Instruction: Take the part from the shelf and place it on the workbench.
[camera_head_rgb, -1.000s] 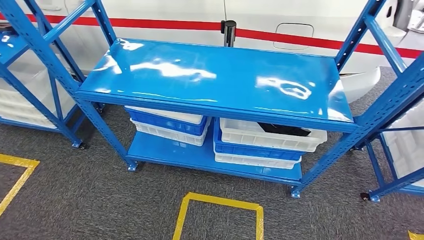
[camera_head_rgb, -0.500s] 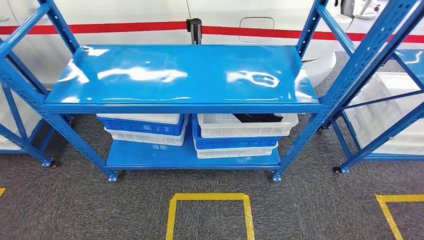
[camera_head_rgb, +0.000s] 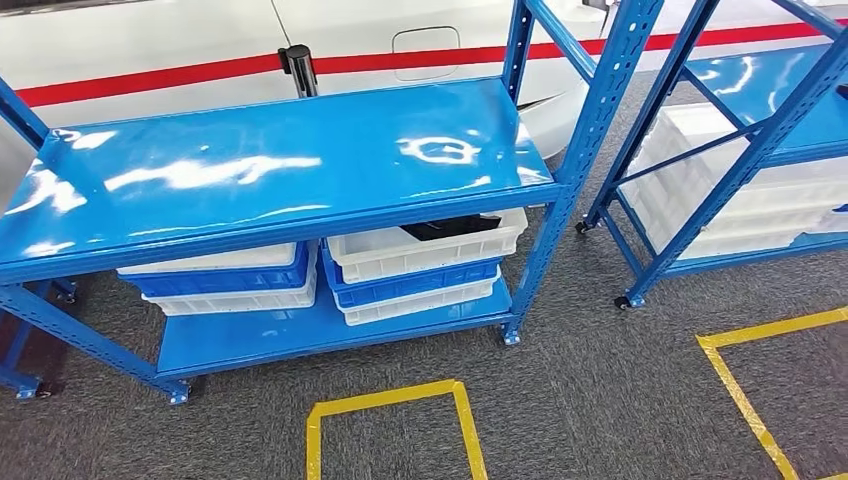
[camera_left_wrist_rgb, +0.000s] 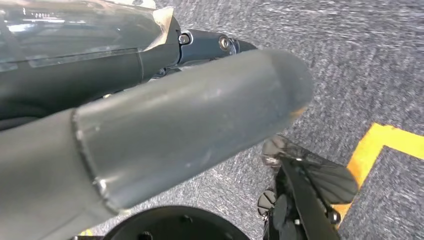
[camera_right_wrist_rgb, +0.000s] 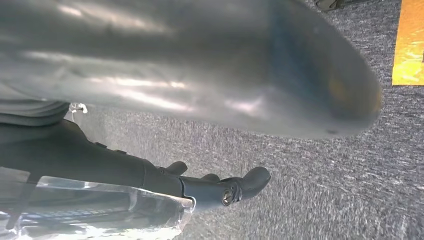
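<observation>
A black part (camera_head_rgb: 450, 227) lies in the top white bin (camera_head_rgb: 420, 255) of a stack on the lower level of the blue shelf (camera_head_rgb: 270, 170), under the glossy top board's right half. Only its upper edge shows below that board. My left hand (camera_left_wrist_rgb: 175, 115) hangs over grey carpet, thick thumb forward and dark fingers (camera_left_wrist_rgb: 210, 42) stretched out, with nothing in it. My right hand (camera_right_wrist_rgb: 200, 75) also hangs over the carpet, its dark fingers (camera_right_wrist_rgb: 235, 187) apart from the thumb and holding nothing. Both hands are far from the shelf.
A second stack of blue and white bins (camera_head_rgb: 225, 280) sits beside the first. Another blue rack (camera_head_rgb: 740, 150) with white bins (camera_head_rgb: 720, 190) stands to the right. Yellow tape marks a square (camera_head_rgb: 390, 400) on the carpet before the shelf. A black post (camera_head_rgb: 300, 70) stands behind.
The camera has swung: the whole picture has shifted, the shelf now sits left of centre and tilted, and the right-hand rack has come further in. The things themselves have not moved.
</observation>
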